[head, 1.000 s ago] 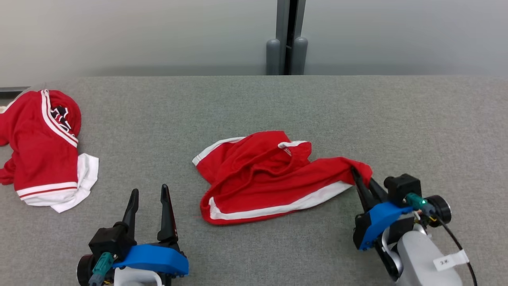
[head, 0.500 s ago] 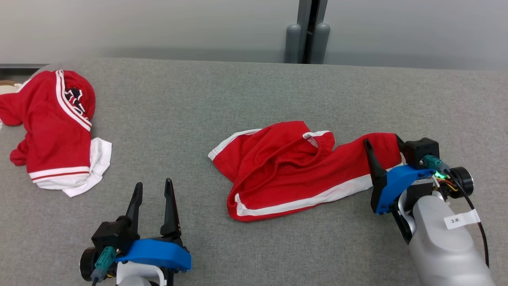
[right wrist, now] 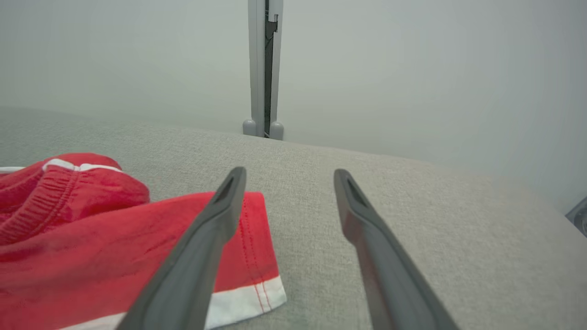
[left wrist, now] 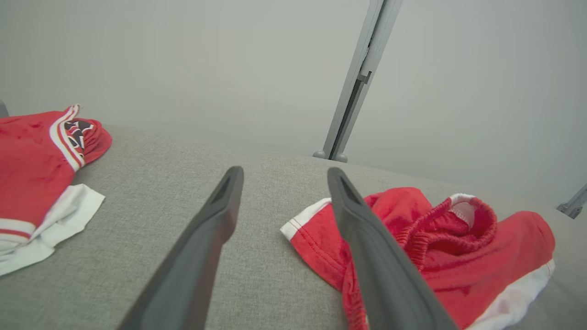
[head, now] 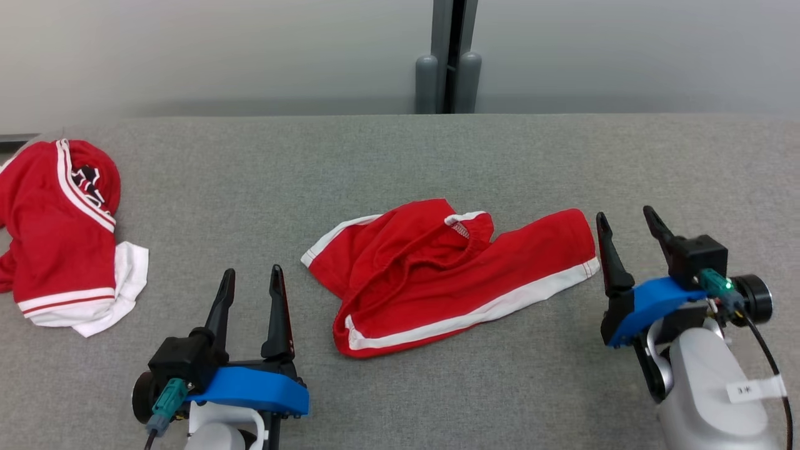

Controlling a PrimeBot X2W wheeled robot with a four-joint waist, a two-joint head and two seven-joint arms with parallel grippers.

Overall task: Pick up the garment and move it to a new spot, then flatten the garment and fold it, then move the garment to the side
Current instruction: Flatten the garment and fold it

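Red shorts (head: 450,275) lie bunched on the worktop (head: 400,162), so left gripper (head: 253,270) and right gripper (head: 625,212) flank them, fingers (head: 277,312) spread and empty, presumably for flattening.

Matt red cloth garment (head: 437,281) on coarse grey fabric table (head: 375,162)

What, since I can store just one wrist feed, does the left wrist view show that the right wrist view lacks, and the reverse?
Left wrist view, unlike the right: the crumpled red garment with white stripes lying far left on the table, and the left gripper, open and holding nothing.
Right wrist view, unlike the left: the right gripper, open and holding nothing.
Both: the red fabric shorts with white trim, the grey felt-covered table and the grey upright post behind it.
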